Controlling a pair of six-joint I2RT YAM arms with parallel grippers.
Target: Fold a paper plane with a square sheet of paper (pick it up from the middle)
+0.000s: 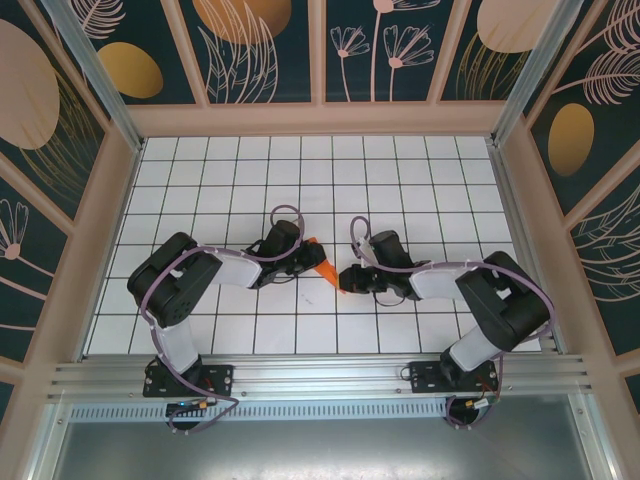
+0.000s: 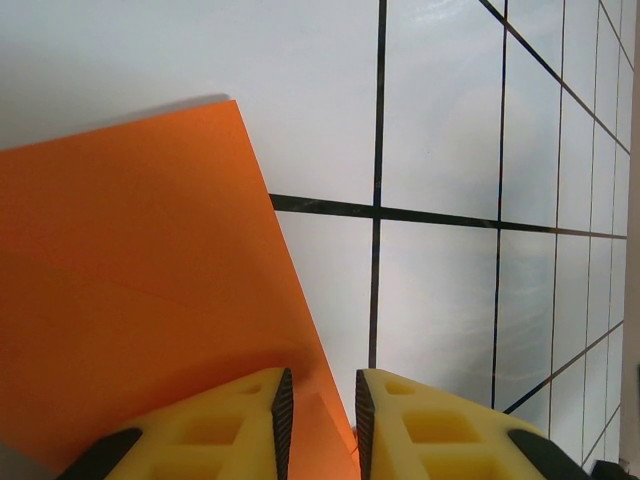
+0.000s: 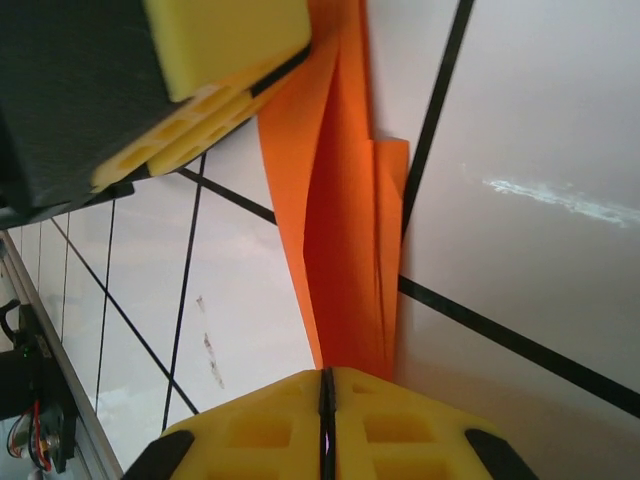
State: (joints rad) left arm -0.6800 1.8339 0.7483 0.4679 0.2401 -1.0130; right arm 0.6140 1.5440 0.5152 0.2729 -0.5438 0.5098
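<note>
Paper plane [image 3: 340, 230] pinched at one end, one claw at each.
Right gripper [image 3: 327, 375]: pads pressed flat together on the narrow creased end, which runs straight ahead from its tips. Left gripper [image 2: 322, 405]: jaws part open over the paper's edge, with the broad orange panel ahead and to its left, over the gridded table [image 2: 440, 120].

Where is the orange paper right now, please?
In the top view the paper is near the middle of the table, between the left claw and the right claw, which pinches its narrow end.
</note>
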